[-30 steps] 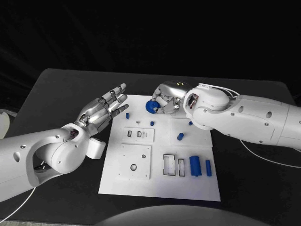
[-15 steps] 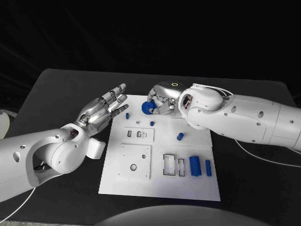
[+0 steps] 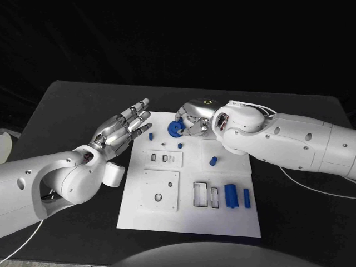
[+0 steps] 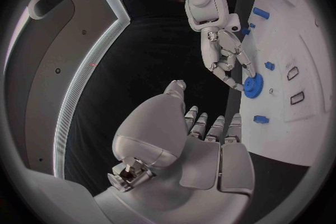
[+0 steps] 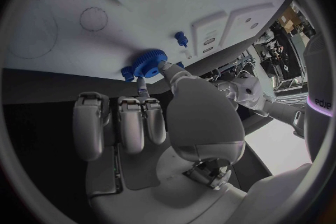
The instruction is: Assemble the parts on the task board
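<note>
1. Right hand (image 3: pixel 196 118) pinches the blue gear (image 3: pixel 176 128) over the task board's (image 3: pixel 226 218) far edge; keep it level.
2. Your left hand (image 3: pixel 123 125) hovers spread, holding nothing, beside the board.
3. Lower gently.

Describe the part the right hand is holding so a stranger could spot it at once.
Look at the white task board on the black table, then its far edge. There the right hand pinches a blue gear. Its round toothed rim sets it apart from the small plain blue pegs nearby.

Robotics lab: black table (image 3: pixel 65 111), white task board (image 3: pixel 226 222).
</note>
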You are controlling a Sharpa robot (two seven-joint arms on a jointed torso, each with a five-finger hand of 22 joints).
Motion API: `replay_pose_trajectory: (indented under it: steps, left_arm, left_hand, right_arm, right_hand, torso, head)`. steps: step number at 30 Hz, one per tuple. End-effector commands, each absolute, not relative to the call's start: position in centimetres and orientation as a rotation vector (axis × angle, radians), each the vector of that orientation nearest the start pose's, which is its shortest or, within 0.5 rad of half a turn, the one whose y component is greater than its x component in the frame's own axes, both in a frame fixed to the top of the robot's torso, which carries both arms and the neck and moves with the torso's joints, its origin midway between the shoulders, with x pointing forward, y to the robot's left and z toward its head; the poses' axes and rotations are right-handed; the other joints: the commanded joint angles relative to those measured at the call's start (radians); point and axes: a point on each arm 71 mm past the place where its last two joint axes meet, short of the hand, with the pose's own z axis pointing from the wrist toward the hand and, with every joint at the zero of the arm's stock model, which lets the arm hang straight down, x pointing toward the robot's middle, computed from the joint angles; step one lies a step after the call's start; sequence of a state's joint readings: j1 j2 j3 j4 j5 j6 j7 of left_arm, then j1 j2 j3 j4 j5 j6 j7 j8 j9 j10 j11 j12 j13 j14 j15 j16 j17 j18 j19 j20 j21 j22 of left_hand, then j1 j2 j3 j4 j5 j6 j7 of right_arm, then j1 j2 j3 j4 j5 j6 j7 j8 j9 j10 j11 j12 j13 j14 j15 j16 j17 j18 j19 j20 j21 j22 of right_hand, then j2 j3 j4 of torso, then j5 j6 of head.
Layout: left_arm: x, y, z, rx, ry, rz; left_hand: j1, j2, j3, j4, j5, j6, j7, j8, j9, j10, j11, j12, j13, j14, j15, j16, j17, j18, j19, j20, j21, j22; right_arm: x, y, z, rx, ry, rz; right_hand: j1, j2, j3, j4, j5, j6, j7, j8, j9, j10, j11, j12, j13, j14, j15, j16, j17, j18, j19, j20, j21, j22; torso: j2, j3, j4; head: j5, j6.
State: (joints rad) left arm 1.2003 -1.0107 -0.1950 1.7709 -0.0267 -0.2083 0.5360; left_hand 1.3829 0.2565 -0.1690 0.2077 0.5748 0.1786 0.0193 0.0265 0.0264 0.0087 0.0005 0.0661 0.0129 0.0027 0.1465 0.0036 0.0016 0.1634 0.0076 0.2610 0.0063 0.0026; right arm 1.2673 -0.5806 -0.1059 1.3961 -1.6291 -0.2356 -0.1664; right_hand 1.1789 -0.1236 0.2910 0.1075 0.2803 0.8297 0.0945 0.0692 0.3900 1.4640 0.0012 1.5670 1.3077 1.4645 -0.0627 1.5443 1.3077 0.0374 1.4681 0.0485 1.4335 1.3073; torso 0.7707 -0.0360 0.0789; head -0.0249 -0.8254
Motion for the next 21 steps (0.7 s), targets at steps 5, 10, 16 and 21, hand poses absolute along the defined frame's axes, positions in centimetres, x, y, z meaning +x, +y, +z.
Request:
replay_pose_trajectory:
  steps: [5,10,16,21]
  left_arm:
    - [41.3,21.1,-20.3,-1.053,1.523,-1.749]
    - [41.3,21.1,-20.3,-1.053,1.523,-1.750]
    - [41.3,21.2,-20.3,-1.054,1.523,-1.747]
    - [41.3,21.2,-20.3,-1.055,1.523,-1.746]
  left_hand:
    - [0.005,0.008,0.001,-0.007,0.005,-0.002,0.007,0.005,0.001,-0.003,0.007,0.003,0.001,-0.002,0.008,-0.003,-0.001,0.017,-0.001,0.007,-0.001,0.001]
    - [0.005,0.008,0.001,-0.007,0.005,-0.002,0.007,0.005,0.001,-0.003,0.007,0.003,0.001,-0.002,0.008,-0.003,-0.001,0.017,-0.001,0.007,-0.001,0.001]
    - [0.004,0.008,0.001,-0.008,0.005,-0.002,0.008,0.005,0.001,-0.003,0.007,0.004,0.001,-0.002,0.008,-0.003,-0.001,0.017,-0.001,0.008,-0.001,0.002]
    - [0.004,0.008,0.001,-0.009,0.005,-0.001,0.009,0.005,0.001,-0.003,0.009,0.005,0.002,-0.002,0.009,-0.003,-0.001,0.017,0.000,0.009,-0.001,0.002]
  right_arm:
    - [50.1,-10.5,-18.6,-0.457,1.660,0.576]
    - [50.0,-10.9,-18.3,-0.441,1.622,0.603]
    - [49.9,-11.8,-18.0,-0.423,1.582,0.638]
    - [49.7,-12.5,-18.2,-0.425,1.603,0.639]
  right_hand:
    - [0.012,0.000,-0.023,-0.002,-0.053,-0.059,-0.003,-0.008,-0.037,0.107,0.000,0.004,0.263,0.091,0.002,-0.015,0.219,0.015,-0.016,0.003,-0.019,0.117]
    - [0.015,0.003,-0.050,0.006,-0.099,-0.152,-0.016,-0.008,-0.088,0.107,-0.010,0.004,0.263,0.087,-0.005,-0.025,0.209,0.018,-0.022,-0.003,-0.032,0.110]
    - [0.037,0.015,-0.050,0.001,-0.085,-0.118,-0.030,0.004,-0.093,0.107,-0.021,0.004,0.263,0.087,-0.013,-0.027,0.208,0.019,-0.023,-0.009,-0.035,0.110]
    - [0.041,0.019,-0.049,0.001,-0.082,-0.112,-0.030,0.005,-0.096,0.107,-0.021,0.004,0.263,0.086,-0.014,-0.029,0.206,0.019,-0.024,-0.011,-0.037,0.108]
  torso:
    - [0.000,0.0001,-0.0004]
    - [0.001,0.0004,-0.0001]
    - [0.000,0.0002,-0.0014]
    - [0.001,-0.0002,-0.0001]
  head:
    - [0.000,0.002]
    - [-0.001,0.003]
    - [0.001,0.004]
    - [0.001,0.003]
